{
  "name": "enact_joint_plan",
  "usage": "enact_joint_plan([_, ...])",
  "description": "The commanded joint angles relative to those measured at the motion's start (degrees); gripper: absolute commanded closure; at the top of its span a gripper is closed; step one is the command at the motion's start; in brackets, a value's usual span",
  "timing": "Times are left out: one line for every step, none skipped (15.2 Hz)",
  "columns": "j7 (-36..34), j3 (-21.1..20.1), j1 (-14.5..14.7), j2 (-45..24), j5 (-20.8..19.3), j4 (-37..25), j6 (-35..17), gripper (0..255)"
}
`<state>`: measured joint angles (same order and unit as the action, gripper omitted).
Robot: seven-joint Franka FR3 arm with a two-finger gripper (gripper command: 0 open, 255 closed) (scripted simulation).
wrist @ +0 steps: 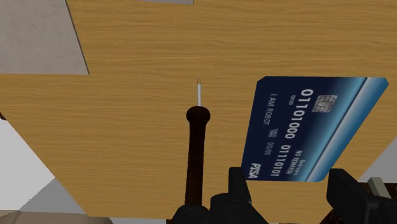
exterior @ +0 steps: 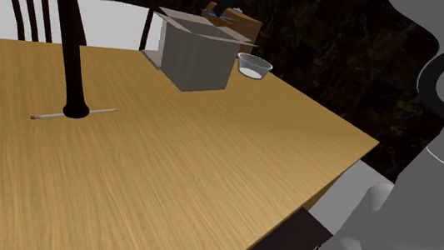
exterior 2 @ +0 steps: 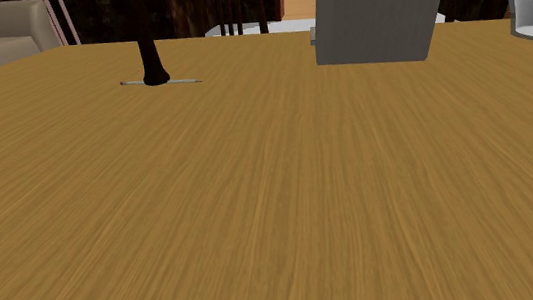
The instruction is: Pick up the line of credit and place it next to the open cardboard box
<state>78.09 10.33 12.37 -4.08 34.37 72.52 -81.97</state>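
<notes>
Wooden bench [exterior: 208,169], seen from the stand side, with the white arm [exterior: 421,214] rising at the shoulder view's right. Grey open box [exterior: 198,55] stands at the far edge, flaps up. A dark post [exterior: 73,47] stands upright on the bench, well apart from the box toward the shoulder view's left. A small clear bowl [exterior: 254,65] sits just beside the box. In the wrist view I read the task's thing, a blue card [wrist: 312,127] with a chip and white digits, raised above the bench. The gripper [wrist: 288,176] pinches the card, one finger at each side of its lower end. A thin pencil [exterior: 50,115] lies flat under the post's foot.
</notes>
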Motion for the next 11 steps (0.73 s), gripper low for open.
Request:
enact_joint_plan([2.4, 1.4, -1.7, -0.1, 0.5, -0.3, 2.0, 255])
enact_joint_plan([3.6, 2.1, -2.6, -0.4, 0.8, -1.0, 3.1, 255])
enact_joint_plan([4.7, 2.8, -3.6, -0.9, 1.1, -1.7, 4.2, 255])
enact_joint_plan([5.8, 3.5, -4.5, -1.5, 1.5, -2.6, 5.3, 255])
enact_joint_plan([6.9, 4.2, -5.5, -2.1, 1.9, -3.6, 6.5, 255])
enact_joint_plan([8.0, 4.9, -6.5, -2.8, 2.3, -4.7, 7.7, 255])
enact_joint_plan([9.0, 5.6, -7.6, -3.7, 2.7, -5.9, 8.9, 255])
enact_joint_plan([10.1, 6.3, -8.7, -4.6, 3.2, -7.2, 10.2, 255])
enact_joint_plan([11.1, 6.9, -9.9, -5.6, 3.8, -8.7, 11.6, 255])
enact_joint_plan([12.1, 7.5, -11.1, -6.8, 4.4, -10.4, 13.0, 255])
enact_joint_plan([13.4, 8.3, -13.0, -8.6, 5.4, -13.0, 14.9, 255])
